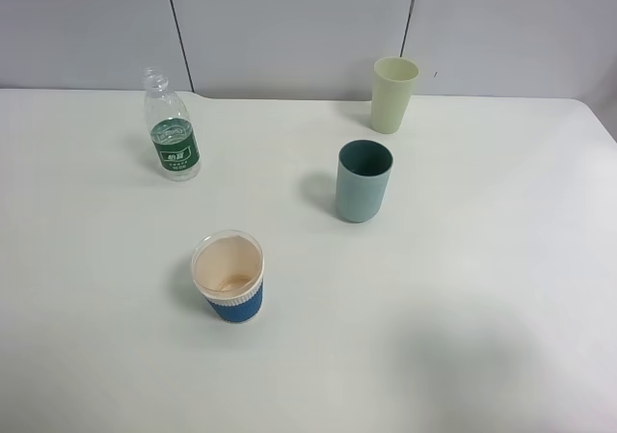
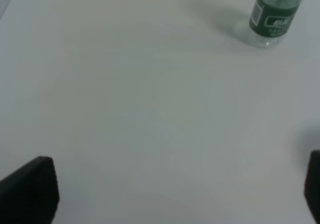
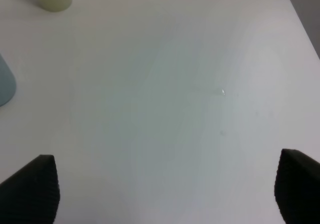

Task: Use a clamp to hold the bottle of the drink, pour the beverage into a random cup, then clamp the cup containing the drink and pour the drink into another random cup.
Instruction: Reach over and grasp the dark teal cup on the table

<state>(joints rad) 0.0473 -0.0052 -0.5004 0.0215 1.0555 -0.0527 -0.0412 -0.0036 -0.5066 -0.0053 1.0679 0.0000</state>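
Shows the bottle point(image 1: 172, 136) upright and uncapped at the far left of the table point(image 1: 482, 288), well apart from every cup. Puts the teal tumbler point(image 1: 363, 180) upright near the middle, with the pale yellow-green tumbler point(image 1: 393, 94) behind it toward the wall, near but not touching. Finds the blue-sleeved paper cup point(image 1: 228, 277) upright nearer the front, left of the teal tumbler and apart from it, tan inside facing up. Has the left tool point(image 2: 172, 189) released, jaws spread wide over bare table, grasping nothing, the bottle well ahead of it. Has the right tool point(image 3: 165, 186) likewise released and empty over bare table, both tumblers off to one side ahead.
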